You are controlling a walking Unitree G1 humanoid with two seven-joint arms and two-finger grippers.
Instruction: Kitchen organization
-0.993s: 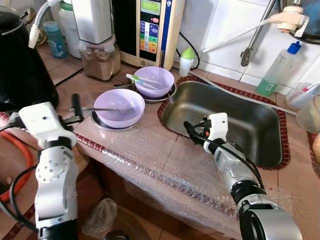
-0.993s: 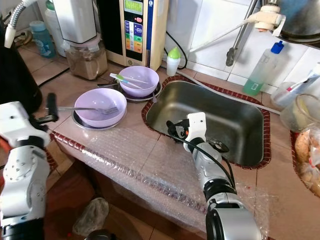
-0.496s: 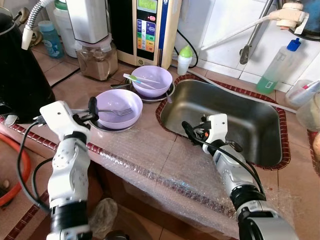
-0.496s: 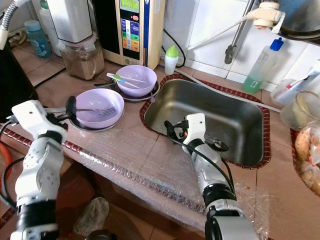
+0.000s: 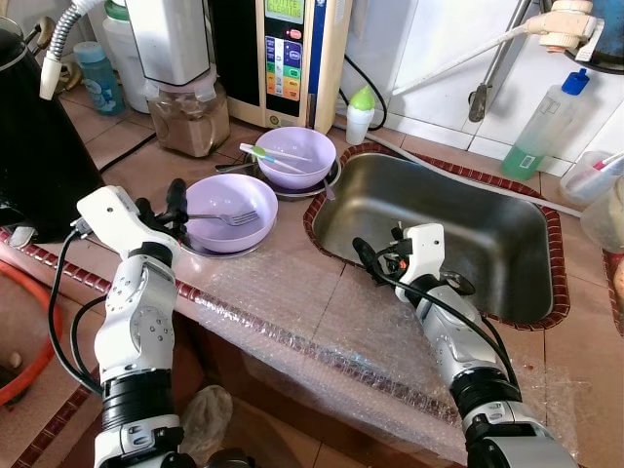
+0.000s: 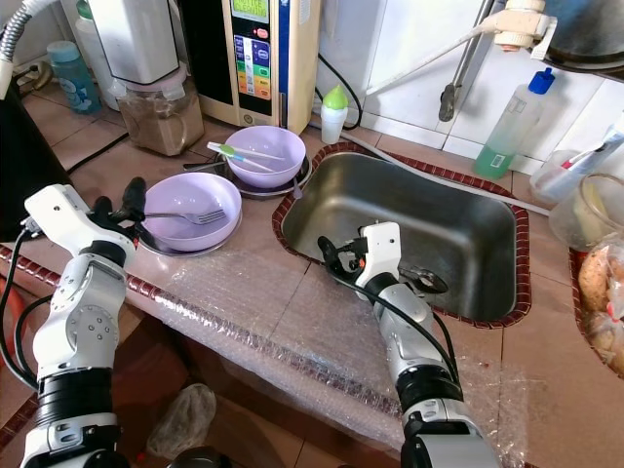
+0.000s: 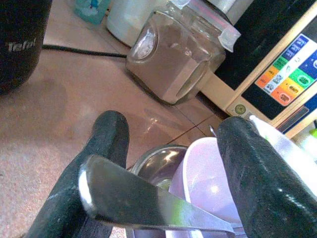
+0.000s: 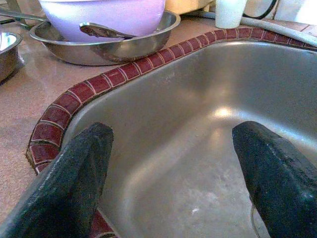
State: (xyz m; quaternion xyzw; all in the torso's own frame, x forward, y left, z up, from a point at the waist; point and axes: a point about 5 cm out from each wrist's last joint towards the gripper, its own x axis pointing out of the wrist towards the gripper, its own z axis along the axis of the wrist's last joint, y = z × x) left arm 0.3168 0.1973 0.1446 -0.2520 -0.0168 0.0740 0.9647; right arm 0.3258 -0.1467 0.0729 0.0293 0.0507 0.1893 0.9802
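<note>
kitchen counter point(image 5: 146, 156) of reddish-brown tile, white tiled wall behind, a sheet of bubble wrap point(image 5: 322, 327) over the front edge.

near lilac bowl point(image 5: 231, 211): sits in a shallow steel dish on the counter, left of the sink. fork point(image 5: 226, 217) lies across its rim, tines inside the bowl, handle pointing toward the left gripper.

left gripper point(image 5: 164, 207): at the bowl's left side, fingers spread wide with the fork handle passing between them; in the left wrist view the handle point(image 7: 143, 206) crosses the gap, and whether it touches a finger cannot be told.

far lilac bowl point(image 5: 295, 157): behind the first, in its own steel dish, close to the sink's back-left corner. holds a green-and-white utensil point(image 5: 275, 154) laid across it.

steel sink point(image 5: 487, 229): set in the counter with a dark red tile border. right gripper point(image 5: 368, 259) hangs just inside its front-left edge, fingers spread wide, holding nothing.

along the wall: black kettle point(image 5: 39, 127) far left, blender jar point(image 5: 191, 117) of brown powder, microwave oven point(image 5: 292, 58) with coloured buttons, small white bottle with green cap point(image 5: 361, 117), green dish-soap bottle point(image 5: 542, 127) at right, tap point(image 5: 565, 21) above the sink.
</note>
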